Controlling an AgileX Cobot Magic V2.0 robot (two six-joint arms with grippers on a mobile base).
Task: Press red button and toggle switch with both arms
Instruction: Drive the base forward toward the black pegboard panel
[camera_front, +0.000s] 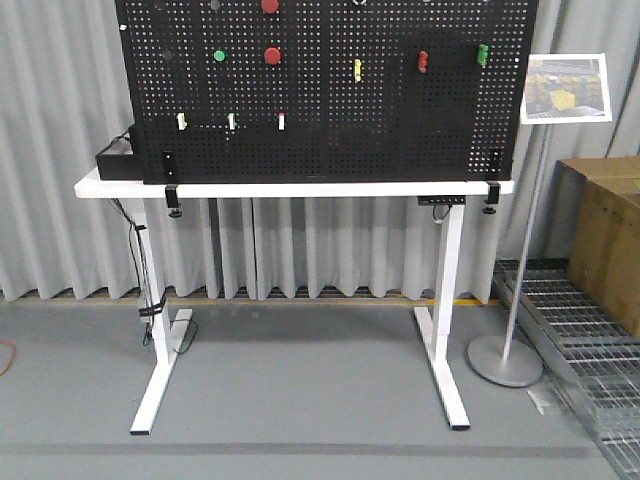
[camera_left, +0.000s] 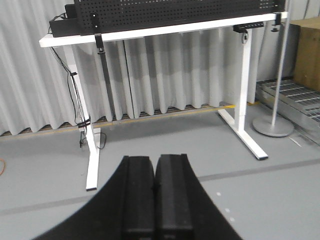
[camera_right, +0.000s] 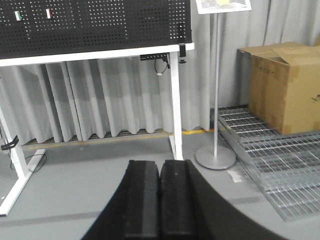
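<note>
Low in the foreground, our left gripper (camera_left: 156, 167) and right gripper (camera_right: 160, 170) each hang with fingers pressed together, holding nothing, above bare grey floor and well short of the work. Beyond them stands the white table (camera_front: 300, 188), and clamped upright along it is the black pegboard (camera_front: 330, 140) that carries the controls. The red button (camera_front: 272, 55) sits on the board's upper left, near a green button (camera_front: 220, 55); a second red cap (camera_front: 270, 5) shows at the very top edge. We cannot say at this range which fitting is the toggle switch; it may be one of the small white levers (camera_front: 231, 121) in the lower row. We judge the approach barely begun. Both arms should rise to board height and square up to the panel, using the closed tips as blunt pushers, meeting the button dead centre and keeping clear of its neighbours.
</note>
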